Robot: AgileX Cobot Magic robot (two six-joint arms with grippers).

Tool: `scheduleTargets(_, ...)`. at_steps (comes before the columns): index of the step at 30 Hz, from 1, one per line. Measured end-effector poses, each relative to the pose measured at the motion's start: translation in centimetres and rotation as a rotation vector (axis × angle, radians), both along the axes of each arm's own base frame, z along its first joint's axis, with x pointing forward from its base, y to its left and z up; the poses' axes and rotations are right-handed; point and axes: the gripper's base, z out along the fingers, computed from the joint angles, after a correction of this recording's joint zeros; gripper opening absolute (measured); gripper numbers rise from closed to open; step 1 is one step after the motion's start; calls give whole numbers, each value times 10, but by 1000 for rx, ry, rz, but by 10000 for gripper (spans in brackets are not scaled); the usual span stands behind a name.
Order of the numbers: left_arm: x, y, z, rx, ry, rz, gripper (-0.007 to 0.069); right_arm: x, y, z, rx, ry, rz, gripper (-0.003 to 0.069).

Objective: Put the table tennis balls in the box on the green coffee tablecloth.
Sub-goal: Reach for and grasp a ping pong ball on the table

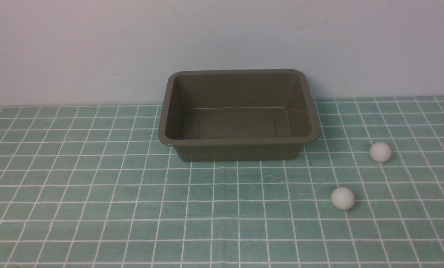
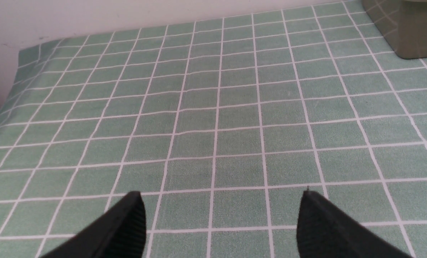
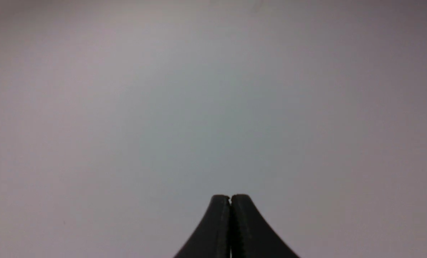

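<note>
Work unstarted: near ball (image 1: 343, 198) and far ball (image 1: 380, 152) lie right of empty box (image 1: 238, 141); left tool (image 2: 220, 195) apart, right tool (image 3: 230, 197) together.

The box (image 1: 237, 152) looks like smooth olive plastic with a faint sheen. The green coffee tablecloth (image 1: 95, 208) is matt, finely grained cloth. The table tennis balls (image 1: 380, 152) (image 1: 343, 198) are matt white. The left hand (image 2: 220, 193) and right hand (image 3: 230, 196) are matt black, with ribbed inner faces.
</note>
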Motion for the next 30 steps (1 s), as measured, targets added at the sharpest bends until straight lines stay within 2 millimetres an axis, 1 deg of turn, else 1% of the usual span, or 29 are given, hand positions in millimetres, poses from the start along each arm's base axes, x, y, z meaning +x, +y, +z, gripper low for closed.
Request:
scheduleTargets(5, 0, 0, 0, 0, 0, 0, 510, 0, 0, 0, 33, 25, 54, -17)
scheduleTargets(8, 0, 0, 0, 0, 0, 0, 510, 3, -5, 0, 167, 109, 139, -17)
scheduleTargets(12, 0, 0, 0, 0, 0, 0, 510, 10, -11, 2, 315, 245, 190, -17)
scheduleTargets(15, 0, 0, 0, 0, 0, 0, 510, 13, -15, 14, 372, 319, 177, -17)
scheduleTargets(17, 0, 0, 0, 0, 0, 0, 510, 11, -21, 42, 451, 421, 119, -17)
scheduleTargets(18, 0, 0, 0, 0, 0, 0, 510, 11, -22, 44, 454, 426, 112, -17)
scheduleTargets(20, 0, 0, 0, 0, 0, 0, 510, 13, -27, 61, 505, 506, 58, -17)
scheduleTargets(22, 0, 0, 0, 0, 0, 0, 510, 18, -32, 74, 562, 603, 0, -17)
scheduleTargets(23, 0, 0, 0, 0, 0, 0, 510, 20, -33, 78, 573, 620, -10, -17)
scheduleTargets(25, 0, 0, 0, 0, 0, 0, 510, 31, -38, 84, 630, 741, -79, -17)
scheduleTargets(26, 0, 0, 0, 0, 0, 0, 510, 42, -41, 85, 670, 838, -120, -17)
scheduleTargets(27, 0, 0, 0, 0, 0, 0, 510, 48, -42, 85, 698, 898, -143, -17)
scheduleTargets(28, 0, 0, 0, 0, 0, 0, 510, 50, -42, 84, 701, 908, -143, -17)
scheduleTargets(29, 0, 0, 0, 0, 0, 0, 510, 62, -44, 82, 739, 1011, -175, -17)
scheduleTargets(30, 0, 0, 0, 0, 0, 0, 510, 69, -44, 78, 752, 1083, -203, -17)
